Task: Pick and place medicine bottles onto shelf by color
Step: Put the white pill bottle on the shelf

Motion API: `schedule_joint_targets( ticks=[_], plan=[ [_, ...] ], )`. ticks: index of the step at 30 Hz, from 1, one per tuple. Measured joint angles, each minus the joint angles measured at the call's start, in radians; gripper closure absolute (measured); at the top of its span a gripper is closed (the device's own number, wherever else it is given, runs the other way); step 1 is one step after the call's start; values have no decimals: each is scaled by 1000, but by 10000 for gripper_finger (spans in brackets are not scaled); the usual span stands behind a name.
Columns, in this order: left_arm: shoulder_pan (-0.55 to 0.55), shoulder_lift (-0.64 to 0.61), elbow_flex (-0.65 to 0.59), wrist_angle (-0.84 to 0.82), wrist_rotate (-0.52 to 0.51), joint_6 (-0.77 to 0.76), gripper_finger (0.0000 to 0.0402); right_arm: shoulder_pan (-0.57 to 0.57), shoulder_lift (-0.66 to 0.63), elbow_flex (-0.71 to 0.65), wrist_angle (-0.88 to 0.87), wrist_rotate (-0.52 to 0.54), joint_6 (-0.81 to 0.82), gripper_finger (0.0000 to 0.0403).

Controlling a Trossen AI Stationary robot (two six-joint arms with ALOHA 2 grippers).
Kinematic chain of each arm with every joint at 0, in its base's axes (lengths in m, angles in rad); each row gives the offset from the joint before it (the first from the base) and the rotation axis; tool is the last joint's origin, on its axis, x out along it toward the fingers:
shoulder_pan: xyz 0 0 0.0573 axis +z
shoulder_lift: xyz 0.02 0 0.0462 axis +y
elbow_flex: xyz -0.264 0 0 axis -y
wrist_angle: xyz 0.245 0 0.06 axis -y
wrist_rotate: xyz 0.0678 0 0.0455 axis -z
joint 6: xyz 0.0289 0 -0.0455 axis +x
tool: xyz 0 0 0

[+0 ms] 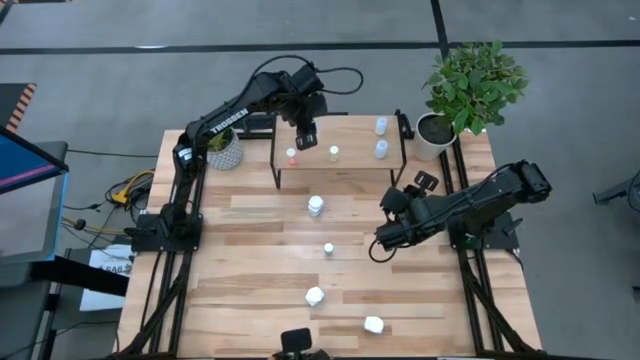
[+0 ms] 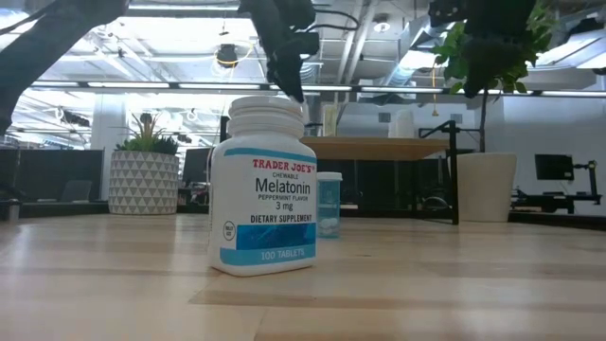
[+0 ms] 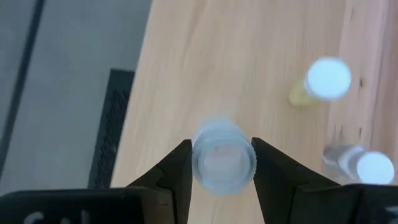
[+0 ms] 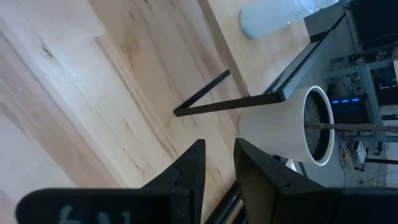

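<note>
The shelf (image 1: 350,135) stands at the table's far side. On it are an orange-red bottle (image 1: 292,155), a yellow one (image 1: 334,152) and two pale-blue ones (image 1: 381,125). My left gripper (image 1: 306,138) is over the shelf's left part, shut on a small bottle (image 3: 222,165) whose pale round cap I see from above. On the table stand a white bottle (image 1: 315,206), a small bottle (image 1: 328,248) and two more white ones (image 1: 314,296). My right gripper (image 1: 406,191) is well above the table's right side, empty, with a narrow gap between its fingers (image 4: 219,149). My left gripper pinches the small bottle between its two fingers, on opposite sides of the cap (image 3: 198,163). The fingers come from above, pointing down, and the bottle stays upright. Whether its base stands on the shelf does not show.
A patterned plant pot (image 1: 222,150) stands left of the shelf and a white pot with a leafy plant (image 1: 436,132) to its right. In the low view a large white Melatonin bottle (image 2: 263,189) stands close, with a pale-blue bottle (image 2: 329,204) behind it.
</note>
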Motion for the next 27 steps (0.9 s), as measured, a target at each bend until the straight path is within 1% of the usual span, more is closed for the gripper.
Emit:
schedule_joint_targets(
  ticks=[2, 4, 7, 9, 11, 20, 27],
  plan=[
    [-7, 10, 0, -14, 2, -12, 288, 0, 0, 0, 0, -11, 0, 296],
    [-10, 17, -1, -55, 30, -19, 288, 3, 0, 0, 0, -14, 0, 296],
    [-22, 31, 2, -59, 51, -20, 288, 12, 0, 0, 1, -14, 0, 296],
    [-26, 44, -1, -76, 52, -19, 288, 21, 0, 0, 1, -14, 6, 296],
    [-34, 50, -1, -55, 47, -19, 288, 32, 0, 0, 2, -14, 7, 296],
    [-35, 49, 0, -75, 46, -10, 287, 77, 0, 0, 9, -15, 27, 296],
    [-36, 49, 0, -75, 44, -34, 286, 94, 0, 0, 10, -15, 34, 296]
  ],
)
